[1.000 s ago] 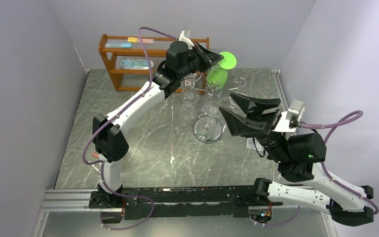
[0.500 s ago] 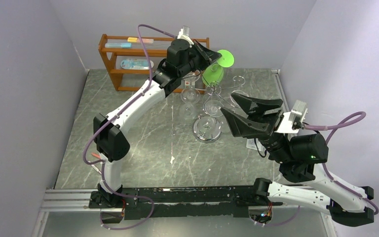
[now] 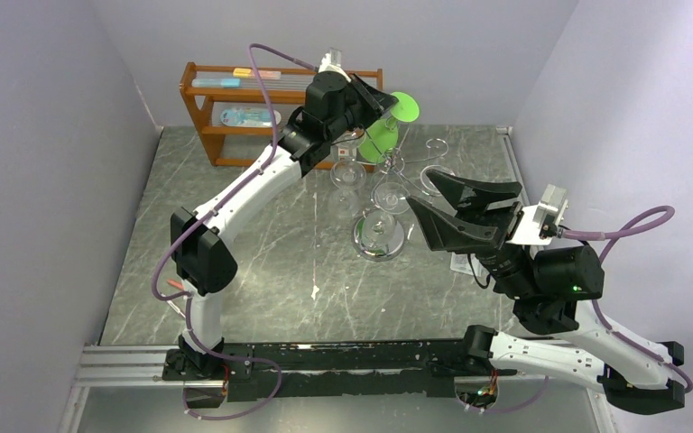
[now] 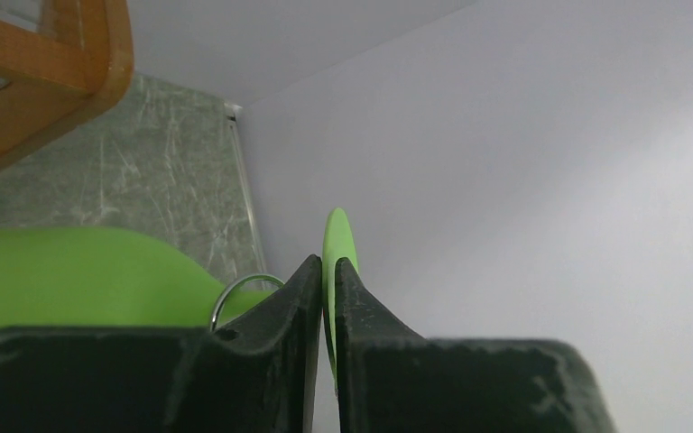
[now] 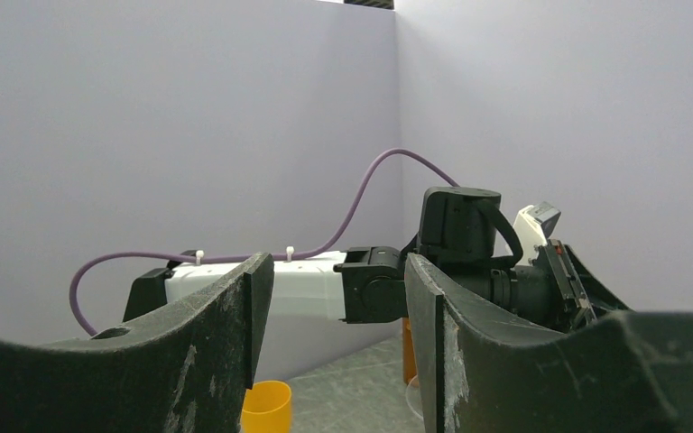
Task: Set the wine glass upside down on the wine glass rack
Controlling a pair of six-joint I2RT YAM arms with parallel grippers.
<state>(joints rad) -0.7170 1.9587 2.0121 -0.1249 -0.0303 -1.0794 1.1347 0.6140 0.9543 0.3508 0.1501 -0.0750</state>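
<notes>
No writing or brand can be read; the coloured items on the brown wooden shelf unit (image 3: 235,101) are too small for any print to be made out. One green wine glass (image 3: 377,141) is held aloft at the back of the marbled table (image 3: 262,262), tilted with its foot uppermost, over the rear arms of the chrome wine glass rack (image 3: 379,239). The left gripper (image 3: 390,106) is pinched on the glass's flat foot, edge-on between the fingers (image 4: 300,298) in the wrist view. A chrome ring (image 4: 244,287) of the rack lies just beside the bowl; contact cannot be judged. At least two clear glasses (image 3: 347,176) hang on the rack. The right gripper (image 3: 418,188) hovers near the rack's right side, jaws spread and holding nothing. Its wrist view shows one yellow cup (image 5: 266,404) beyond the fingers.
</notes>
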